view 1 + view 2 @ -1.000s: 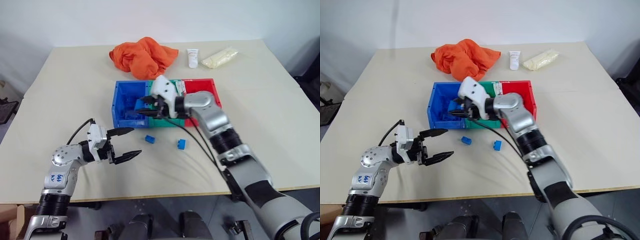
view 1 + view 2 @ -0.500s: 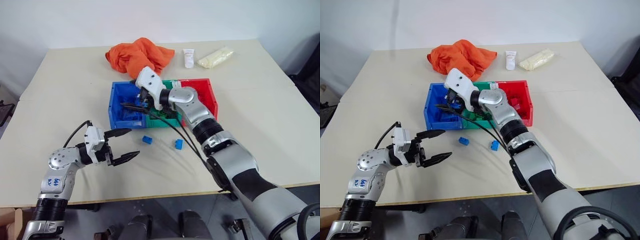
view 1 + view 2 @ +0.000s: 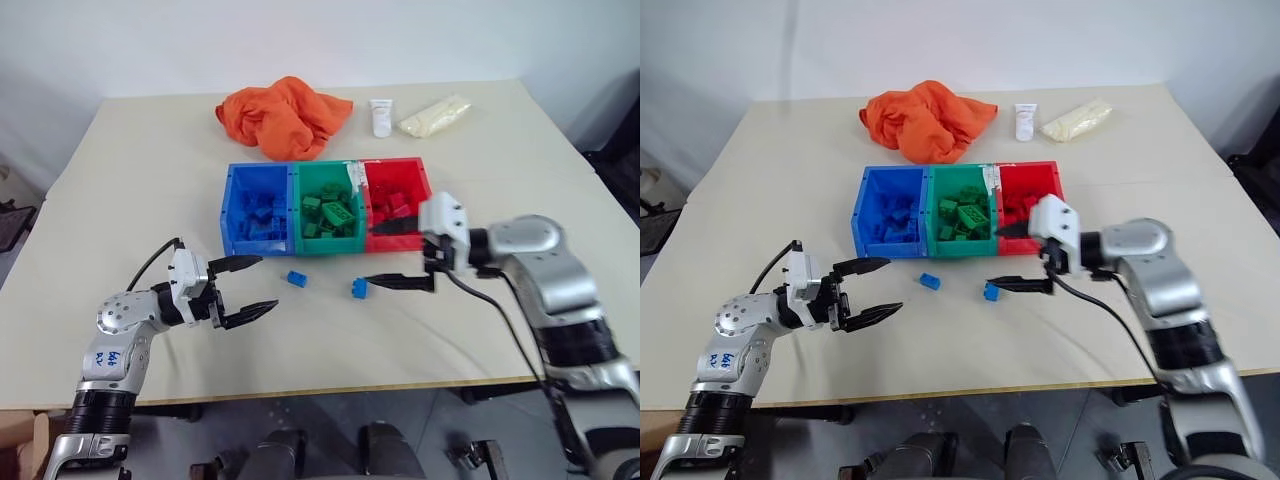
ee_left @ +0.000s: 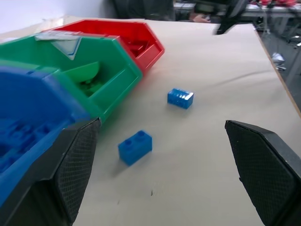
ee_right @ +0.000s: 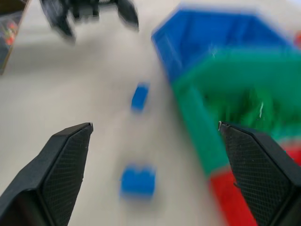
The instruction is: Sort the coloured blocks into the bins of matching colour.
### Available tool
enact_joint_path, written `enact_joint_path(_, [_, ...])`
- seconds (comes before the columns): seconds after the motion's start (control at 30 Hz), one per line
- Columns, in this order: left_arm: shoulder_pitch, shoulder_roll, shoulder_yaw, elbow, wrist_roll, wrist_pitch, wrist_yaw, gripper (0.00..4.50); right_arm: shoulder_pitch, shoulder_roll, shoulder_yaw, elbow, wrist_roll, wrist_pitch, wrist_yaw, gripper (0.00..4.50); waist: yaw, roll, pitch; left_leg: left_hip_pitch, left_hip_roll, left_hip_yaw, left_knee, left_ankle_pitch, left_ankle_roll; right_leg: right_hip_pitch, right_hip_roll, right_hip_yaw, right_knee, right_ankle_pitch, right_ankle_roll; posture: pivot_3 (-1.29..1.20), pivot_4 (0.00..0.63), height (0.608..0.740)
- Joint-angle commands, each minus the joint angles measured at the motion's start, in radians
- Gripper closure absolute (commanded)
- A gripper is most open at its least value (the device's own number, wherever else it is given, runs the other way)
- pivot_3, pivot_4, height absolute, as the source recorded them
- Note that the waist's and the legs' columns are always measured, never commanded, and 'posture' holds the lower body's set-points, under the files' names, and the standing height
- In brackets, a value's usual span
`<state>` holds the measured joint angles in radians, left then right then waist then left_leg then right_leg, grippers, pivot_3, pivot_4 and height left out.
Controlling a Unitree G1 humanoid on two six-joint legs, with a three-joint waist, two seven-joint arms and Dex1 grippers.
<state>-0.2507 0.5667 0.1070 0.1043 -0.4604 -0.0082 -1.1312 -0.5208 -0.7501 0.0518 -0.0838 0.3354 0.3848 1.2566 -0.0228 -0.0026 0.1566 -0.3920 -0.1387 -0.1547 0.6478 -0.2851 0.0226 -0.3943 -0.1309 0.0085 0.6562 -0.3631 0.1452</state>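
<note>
Pale beige desk point(image 3: 520, 150) against a white wall, with three joined bins in a row at its middle: blue bin point(image 3: 257, 209) on the left, green bin point(image 3: 327, 210) in the centre, red bin point(image 3: 396, 203) on the right, each already holding bricks of its own colour. At the far edge lie an orange cloth point(image 3: 285, 113), a white tube point(image 3: 382, 116) and a pale yellow bag point(image 3: 436, 115).

Two blue blocks are left loose on the desk just near of the bins: one blue block point(image 3: 297, 278) in front of the green bin, the other blue block point(image 3: 360, 288) a little to its right. Both belong in the blue bin.

Left claw point(image 3: 250, 288) hovers wide and empty, near and left of the loose blocks, pointing toward them. Right claw point(image 3: 398, 255) is also spread wide and empty, its lower finger tip just beside the right-hand block.

These bricks look light, rigid and smooth-sided, so they may skid or pop out of a pinch. Best hold is likely across two flat opposite side walls, low and centred, not on the studs, with a gentle squeeze
</note>
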Motion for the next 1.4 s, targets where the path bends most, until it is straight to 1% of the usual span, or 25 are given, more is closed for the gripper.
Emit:
enact_joint_path(0.03, [0.003, 0.013, 0.022, -0.002, -0.006, -0.022, -0.016, 0.0, 0.132, -0.11, -0.088, -0.082, 0.003, 0.027, -0.006, 0.03, 0.008, 0.0, 0.0, 0.0, 0.0, 0.0, 0.0, 0.0, 0.001, 0.0, 0.0, 0.0, 0.0, 0.0, 0.0, 0.0, 0.15, 0.74])
enact_joint_path(0.1, [0.007, 0.014, 0.025, -0.004, -0.008, -0.022, -0.019, 0.0, 0.215, -0.16, -0.124, -0.108, 0.008, 0.035, -0.012, 0.03, 0.02, 0.0, 0.0, 0.0, 0.0, 0.001, 0.0, -0.001, 0.001, 0.001, 0.0, 0.0, -0.002, 0.0, 0.0, 0.0, 0.15, 0.74])
enact_joint_path(0.17, [0.013, 0.015, 0.028, -0.006, -0.009, -0.021, -0.022, 0.0, 0.285, -0.191, -0.155, -0.135, 0.016, 0.043, -0.024, 0.03, 0.022, 0.0, 0.0, 0.0, 0.0, 0.002, 0.0, -0.001, 0.002, 0.001, 0.0, 0.0, -0.003, 0.0, 0.0, 0.0, 0.15, 0.74])
enact_joint_path(0.27, [0.017, 0.016, 0.029, -0.009, -0.009, -0.02, -0.025, 0.0, 0.313, -0.188, -0.156, -0.159, 0.023, 0.057, -0.052, 0.03, 0.02, 0.0, 0.0, 0.0, 0.0, 0.003, 0.0, -0.001, 0.002, 0.001, 0.0, 0.0, -0.003, 0.0, 0.0, 0.0, 0.15, 0.74])
enact_joint_path(0.43, [0.016, 0.012, 0.023, -0.024, -0.006, -0.014, -0.019, 0.0, 0.252, -0.103, -0.072, -0.168, 0.017, 0.088, -0.115, 0.03, 0.022, -0.001, 0.001, 0.001, 0.001, 0.004, 0.0, -0.001, 0.001, 0.002, 0.001, -0.001, -0.003, 0.0, 0.0, 0.0, 0.15, 0.74])
enact_joint_path(0.53, [0.031, 0.01, 0.022, -0.051, -0.008, -0.009, -0.009, 0.0, 0.182, -0.027, 0.017, -0.092, -0.031, 0.061, -0.144, 0.03, 0.021, -0.002, 0.001, 0.001, 0.001, 0.003, 0.0, -0.001, 0.001, 0.002, 0.0, 0.0, -0.003, 0.0, 0.0, 0.0, 0.15, 0.74])
enact_joint_path(0.63, [0.053, 0.007, 0.025, -0.082, -0.013, 0.001, 0.005, 0.0, 0.122, 0.037, 0.079, -0.007, -0.068, 0.017, -0.155, 0.03, 0.021, -0.003, 0.002, 0.001, 0.001, 0.003, 0.0, -0.001, 0.001, 0.002, 0.0, 0.0, -0.003, 0.0, 0.0, 0.0, 0.15, 0.74])
enact_joint_path(0.87, [0.085, 0.012, 0.034, -0.127, -0.019, 0.018, 0.032, 0.0, -0.01, 0.147, 0.169, 0.203, -0.152, -0.085, -0.16, 0.03, 0.019, -0.003, 0.002, 0.001, 0.001, 0.002, 0.0, -0.001, 0.001, 0.002, 0.0, -0.001, -0.003, 0.0, 0.0, 0.0, 0.15, 0.74])
enact_joint_path(0.93, [0.092, 0.013, 0.037, -0.137, -0.02, 0.022, 0.038, 0.0, -0.029, 0.163, 0.18, 0.242, -0.166, -0.107, -0.15, 0.03, 0.02, -0.003, 0.002, 0.001, 0.001, 0.002, 0.0, -0.001, 0.001, 0.001, 0.0, -0.001, -0.003, 0.0, 0.0, 0.0, 0.15, 0.74])
enact_joint_path(1.0, [0.098, 0.015, 0.041, -0.145, -0.021, 0.025, 0.044, 0.0, -0.043, 0.176, 0.181, 0.271, -0.176, -0.12, -0.155, 0.44, 0.02, -0.003, 0.002, 0.001, 0.001, 0.001, -0.001, -0.001, 0.001, 0.001, 0.0, 0.0, -0.003, 0.0, 0.0, 0.0, 0.15, 0.74])
enact_joint_path(1.07, [0.106, 0.016, 0.043, -0.152, -0.023, 0.025, 0.047, 0.0, -0.047, 0.181, 0.179, 0.28, -0.179, -0.13, -0.151, 1.0, 0.02, -0.003, 0.002, 0.001, 0.001, 0.001, -0.001, -0.001, 0.001, 0.001, 0.0, -0.001, -0.003, 0.0, 0.0, 0.0, 0.15, 0.74])
enact_joint_path(1.23, [0.117, 0.018, 0.047, -0.156, -0.027, 0.025, 0.048, 0.0, -0.043, 0.182, 0.172, 0.257, -0.177, -0.131, -0.154, 2.83, 0.02, -0.003, 0.002, 0.001, 0.001, 0.001, -0.001, -0.001, 0.001, 0.001, 0.0, -0.001, -0.003, 0.0, 0.0, 0.0, 0.15, 0.74])
enact_joint_path(1.27, [0.116, 0.019, 0.05, -0.15, -0.028, 0.022, 0.044, 0.0, -0.041, 0.178, 0.165, 0.233, -0.171, -0.123, -0.158, 3.07, 0.02, -0.003, 0.002, 0.001, 0.001, 0.001, -0.001, -0.001, 0.001, 0.001, 0.0, -0.001, -0.003, 0.0, 0.0, 0.0, 0.15, 0.74])
enact_joint_path(1.4, [0.109, 0.013, 0.062, -0.129, -0.035, 0.007, 0.024, 0.0, -0.04, 0.172, 0.146, 0.16, -0.148, -0.094, -0.162, 3.05, 0.018, -0.003, 0.002, 0.001, 0.001, 0.002, -0.001, -0.001, 0.001, 0.001, 0.001, -0.001, -0.002, 0.0, 0.0, 0.0, 0.15, 0.74])
